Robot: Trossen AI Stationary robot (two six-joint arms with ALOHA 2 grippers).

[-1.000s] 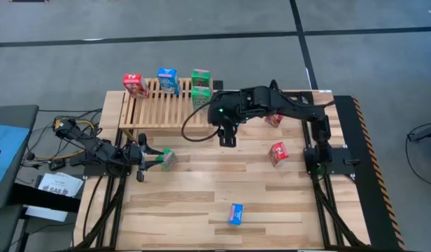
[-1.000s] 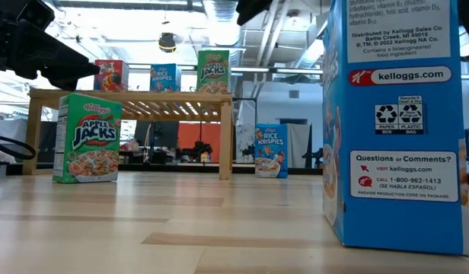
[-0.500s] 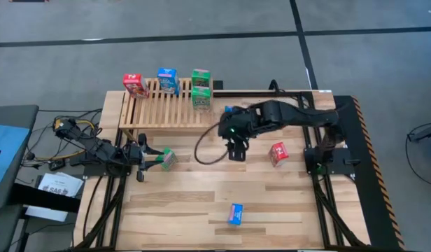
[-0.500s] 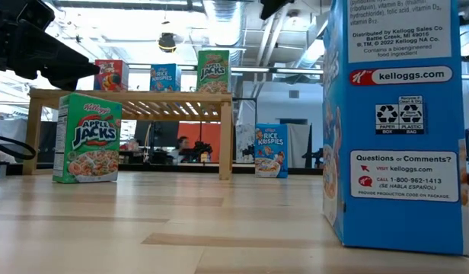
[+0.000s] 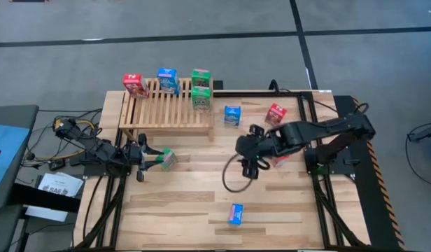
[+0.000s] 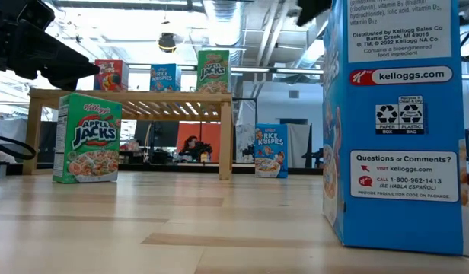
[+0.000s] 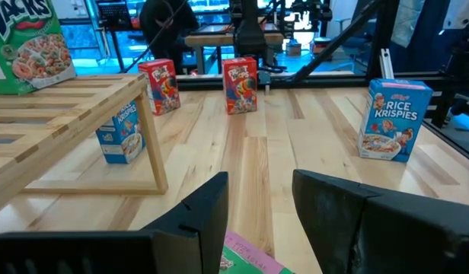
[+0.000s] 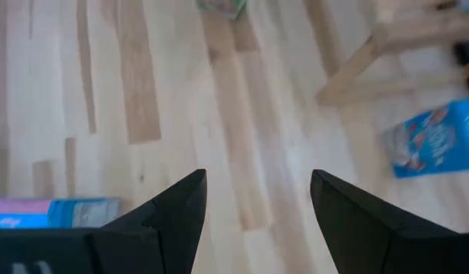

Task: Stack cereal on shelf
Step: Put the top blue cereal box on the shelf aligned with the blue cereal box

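The slatted wooden shelf (image 5: pixel 166 105) stands at the far left. On it stand a red cereal box (image 5: pixel 135 85), a blue one (image 5: pixel 167 80) and two green ones, one behind the other (image 5: pixel 200 87). On the table stand a blue box (image 5: pixel 232 115), a red box (image 5: pixel 276 113), a red box (image 5: pixel 278 159) partly under my right arm, and a blue box (image 5: pixel 236 213) near the front. My right gripper (image 5: pixel 252 166) hangs open and empty over the table's middle. My left gripper (image 7: pixel 261 199) waits at the left, slightly open, just above a standing green box (image 5: pixel 168 159).
A looping cable (image 5: pixel 236 180) hangs from my right arm over the table. Bare planks (image 5: pixel 180 203) lie at the near left. In the low view the near blue box (image 6: pixel 394 122) fills the right side. People show in the room beyond.
My right gripper has swung from the shelf's right end toward the table's right and near edges and come lower, rolling a little. Its fingers keep the same gap. The blue and red boxes beside the shelf, earlier under the arm, now show.
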